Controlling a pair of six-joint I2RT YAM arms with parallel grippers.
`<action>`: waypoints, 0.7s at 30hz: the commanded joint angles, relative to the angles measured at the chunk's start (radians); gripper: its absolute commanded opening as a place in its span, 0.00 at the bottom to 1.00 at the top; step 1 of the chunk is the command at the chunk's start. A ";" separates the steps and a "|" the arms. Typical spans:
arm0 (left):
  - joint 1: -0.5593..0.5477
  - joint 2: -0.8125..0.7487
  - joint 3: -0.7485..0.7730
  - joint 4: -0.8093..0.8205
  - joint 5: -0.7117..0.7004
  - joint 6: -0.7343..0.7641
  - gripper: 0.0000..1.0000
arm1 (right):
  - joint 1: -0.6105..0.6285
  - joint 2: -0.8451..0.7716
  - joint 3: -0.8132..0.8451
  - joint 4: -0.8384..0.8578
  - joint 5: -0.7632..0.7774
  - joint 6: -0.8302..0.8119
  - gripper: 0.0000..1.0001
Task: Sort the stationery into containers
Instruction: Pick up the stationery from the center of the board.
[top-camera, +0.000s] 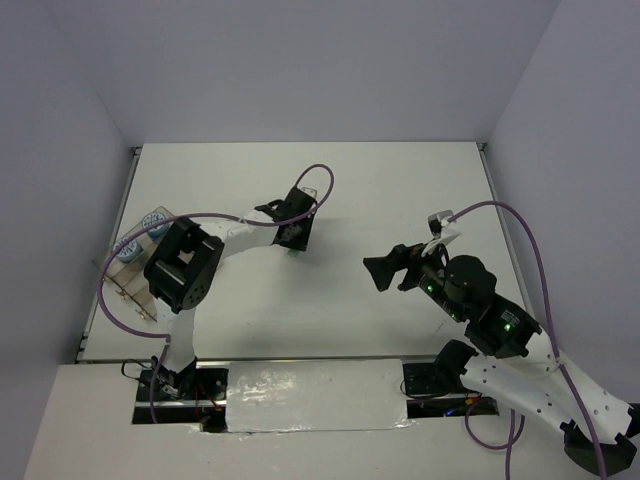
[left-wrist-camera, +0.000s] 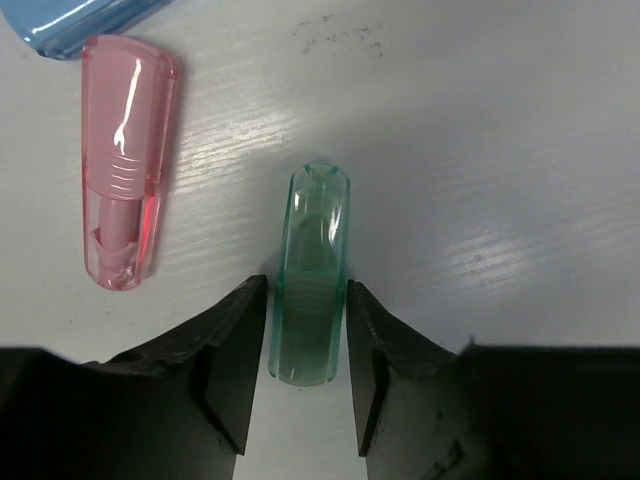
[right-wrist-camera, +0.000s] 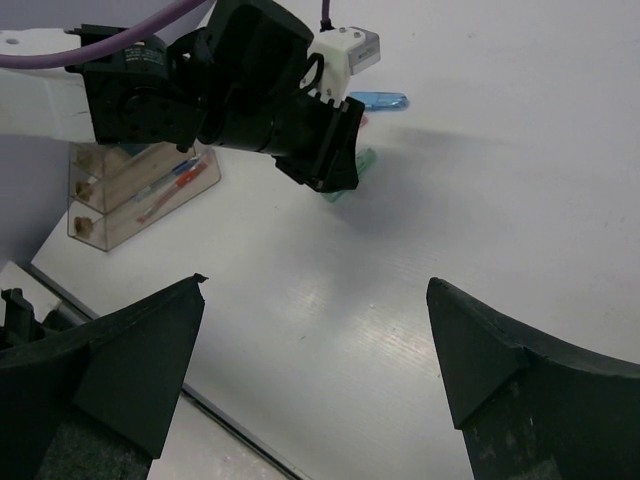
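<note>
My left gripper (left-wrist-camera: 306, 290) is low on the table with its jaws closed against the near end of a clear green capsule (left-wrist-camera: 312, 260) that lies flat. A pink capsule (left-wrist-camera: 125, 160) lies to its left and a blue capsule (left-wrist-camera: 80, 20) sits at the top left corner. In the top view the left gripper (top-camera: 294, 245) is at mid-table. My right gripper (top-camera: 385, 272) is open and empty, hovering right of centre. The right wrist view shows its open jaws (right-wrist-camera: 316, 283), the green capsule (right-wrist-camera: 345, 185), the blue capsule (right-wrist-camera: 380, 101) and the clear tray (right-wrist-camera: 130, 195) with red and blue pens (right-wrist-camera: 170, 185).
The clear tray (top-camera: 130, 285) stands at the table's left edge, with two round blue-white discs (top-camera: 152, 224) at its far end. Purple cables loop over both arms. Grey walls close in the table on three sides.
</note>
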 joint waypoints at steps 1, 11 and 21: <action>-0.005 0.017 -0.022 0.007 0.000 0.018 0.48 | -0.003 0.001 -0.005 0.074 -0.022 -0.018 1.00; -0.008 -0.098 -0.086 0.026 -0.015 -0.027 0.00 | -0.002 -0.018 -0.016 0.082 -0.025 -0.028 1.00; 0.111 -0.519 -0.134 -0.071 -0.285 -0.143 0.00 | -0.003 -0.055 -0.026 0.076 -0.025 -0.036 1.00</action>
